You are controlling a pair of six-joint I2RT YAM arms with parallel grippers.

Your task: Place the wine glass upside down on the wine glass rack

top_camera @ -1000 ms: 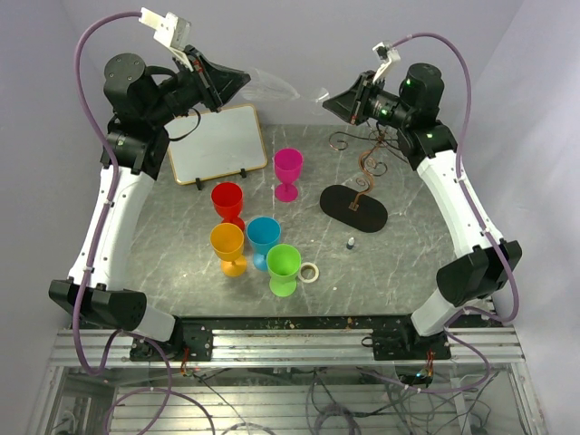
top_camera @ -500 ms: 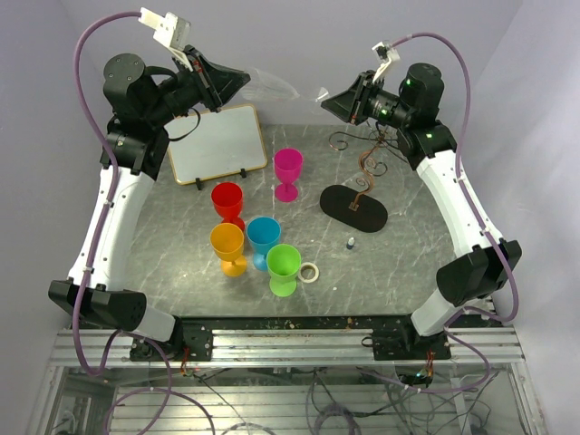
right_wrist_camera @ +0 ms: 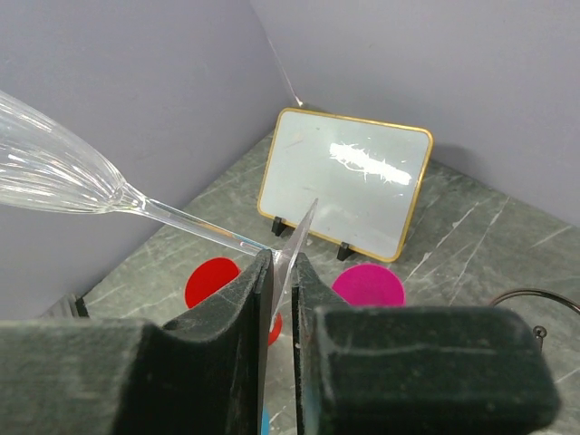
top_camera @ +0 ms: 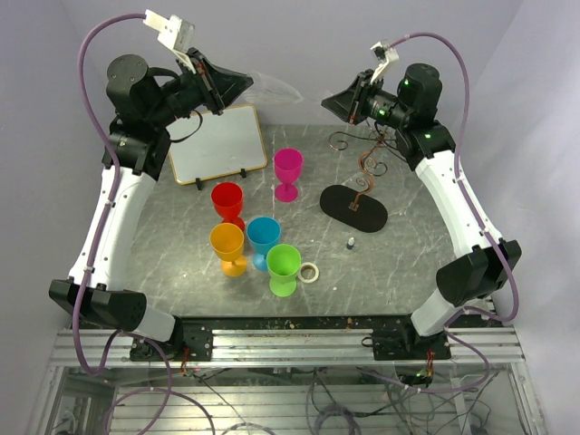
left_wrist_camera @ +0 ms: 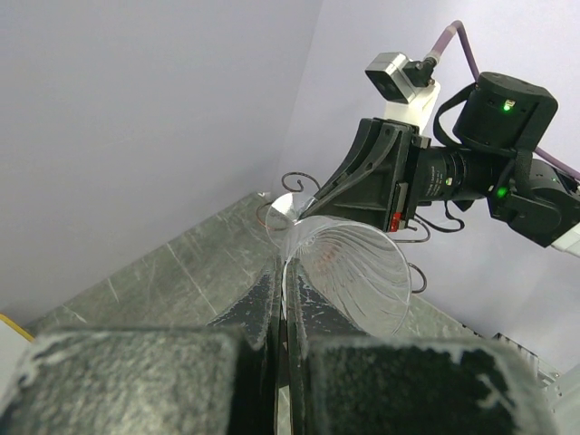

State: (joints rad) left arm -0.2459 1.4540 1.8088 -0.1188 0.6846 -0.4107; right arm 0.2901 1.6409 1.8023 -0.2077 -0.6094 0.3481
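Observation:
A clear wine glass (top_camera: 275, 88) hangs roughly level in the air at the back, between both grippers. My left gripper (top_camera: 248, 83) is shut on the rim of its ribbed bowl (left_wrist_camera: 358, 272). My right gripper (top_camera: 325, 99) is shut on the glass's flat foot (right_wrist_camera: 299, 237); the stem (right_wrist_camera: 181, 220) runs off to the left. The wine glass rack (top_camera: 367, 166), dark wire with curled hooks on a black oval base (top_camera: 353, 209), stands below my right gripper. Its hooks show behind the glass in the left wrist view (left_wrist_camera: 418, 272).
A small whiteboard (top_camera: 217, 143) stands at the back left. Coloured goblets stand upright mid-table: magenta (top_camera: 288, 169), red (top_camera: 227, 200), orange (top_camera: 227, 244), blue (top_camera: 264, 236), green (top_camera: 283, 265). A tape ring (top_camera: 309, 272) and a small object (top_camera: 351, 243) lie nearby.
The left arm has shifted very slightly to the right with the glass; the right gripper has barely moved. Both keep their hold.

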